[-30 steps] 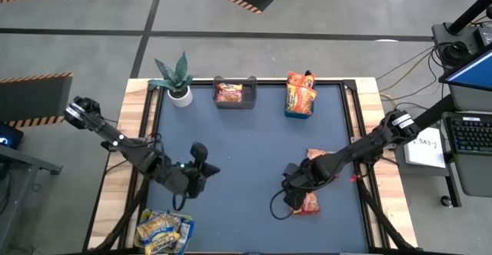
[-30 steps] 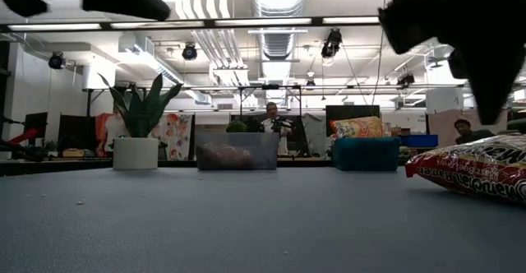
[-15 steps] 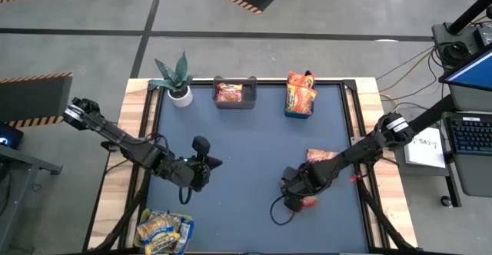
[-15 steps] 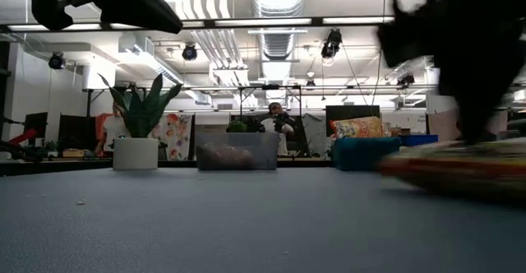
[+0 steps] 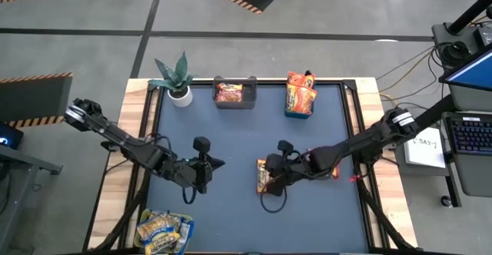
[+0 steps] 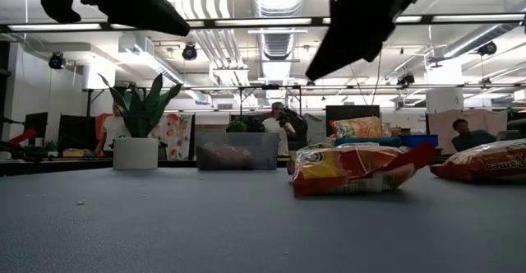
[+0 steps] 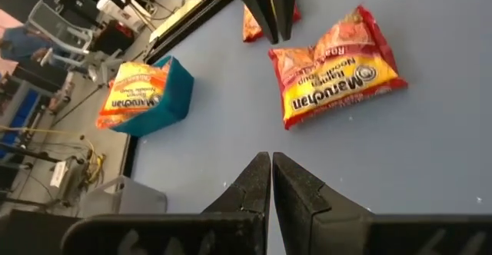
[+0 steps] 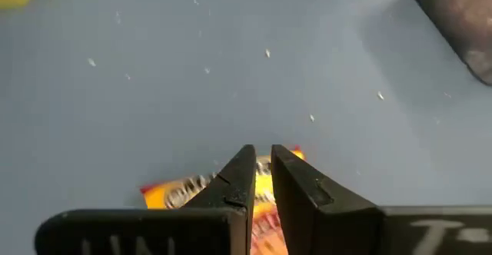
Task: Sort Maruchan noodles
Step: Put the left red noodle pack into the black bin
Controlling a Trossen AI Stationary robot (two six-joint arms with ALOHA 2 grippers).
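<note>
Three containers are seen at the edges of the surface [image 5: 246,144]. A dark bin [image 5: 234,94] at the far edge holds a red-pink packet [image 5: 229,94]. A teal bin [image 5: 300,101] to its right holds orange packets [image 5: 300,91]. At the near left corner a pile of yellow packets [image 5: 163,231] is gathered; their container cannot be made out.

Two packets are left unsorted on the open surface. An orange loose packet [image 5: 267,175] lies flat near the middle, slightly to the right. A second loose packet [image 6: 485,161] lies farther right; in the high view it is mostly hidden under the right arm.

The right tool [image 5: 278,172] is held just above the orange loose packet. Its fingers [image 8: 244,180] are seen almost closed, with only a narrow gap, and nothing appears to be gripped between them. The left tool [image 5: 206,165] hangs over the surface left of centre, pointed toward the same packet. Its fingers [image 7: 254,182] are pressed together and hold nothing.

The sorting is judged to be mostly done. What is left is the lifting of the two loose packets and their placing with the matching colours.
</note>
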